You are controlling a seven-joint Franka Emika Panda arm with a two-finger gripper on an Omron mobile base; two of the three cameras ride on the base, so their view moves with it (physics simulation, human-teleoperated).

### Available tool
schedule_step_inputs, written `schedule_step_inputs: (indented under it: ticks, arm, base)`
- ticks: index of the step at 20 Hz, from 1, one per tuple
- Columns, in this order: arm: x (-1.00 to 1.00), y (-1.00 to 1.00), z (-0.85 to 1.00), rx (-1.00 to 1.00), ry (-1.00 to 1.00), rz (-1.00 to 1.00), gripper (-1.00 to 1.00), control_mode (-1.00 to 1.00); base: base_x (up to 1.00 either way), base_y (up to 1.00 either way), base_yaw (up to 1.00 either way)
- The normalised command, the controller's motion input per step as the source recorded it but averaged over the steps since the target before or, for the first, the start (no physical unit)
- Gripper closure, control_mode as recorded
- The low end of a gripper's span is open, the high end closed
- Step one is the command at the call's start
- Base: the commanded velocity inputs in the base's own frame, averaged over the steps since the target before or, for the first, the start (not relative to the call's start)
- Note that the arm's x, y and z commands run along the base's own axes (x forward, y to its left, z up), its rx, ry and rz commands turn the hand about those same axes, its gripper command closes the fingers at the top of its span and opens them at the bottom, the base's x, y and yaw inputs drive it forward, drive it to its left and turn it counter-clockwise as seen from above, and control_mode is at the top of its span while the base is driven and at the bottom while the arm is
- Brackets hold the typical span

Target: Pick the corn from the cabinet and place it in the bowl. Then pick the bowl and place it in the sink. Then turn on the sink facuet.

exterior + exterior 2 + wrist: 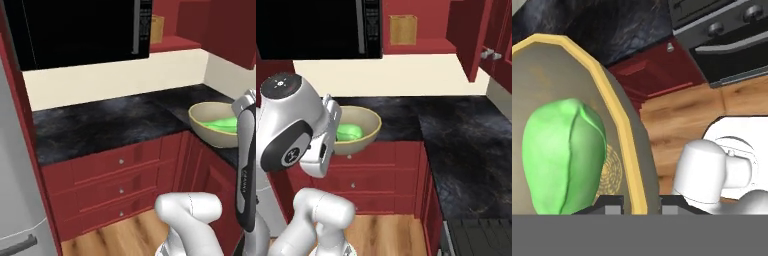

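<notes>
We saw the gripper [641, 201] pinching the bowl [632, 150] rim in the hand view; the corn [562, 155] lay inside the bowl, over the counter [466, 140] edge in the base views.

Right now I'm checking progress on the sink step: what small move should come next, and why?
Probably carry the bowl toward the sink: the corn already lies inside it, and the gripper is shut on its rim.

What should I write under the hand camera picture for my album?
Hand pinching the rim of the bowl, green corn inside.
</notes>
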Motion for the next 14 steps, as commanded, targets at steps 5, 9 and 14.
schedule_step_inputs:
  ticks: [5,9,14]
  arm:
    - [0.00,0.00,0.00,0.00,0.00,0.00,1.00,1.00]
    - [0.00,0.00,0.00,0.00,0.00,0.00,1.00,1.00]
    - [0.00,0.00,0.00,0.00,0.00,0.00,1.00,1.00]
  base:
    - [-0.33,0.58,-0.68]
    - [-0.34,0.37,-0.69]
    - [-0.27,0.19,-0.71]
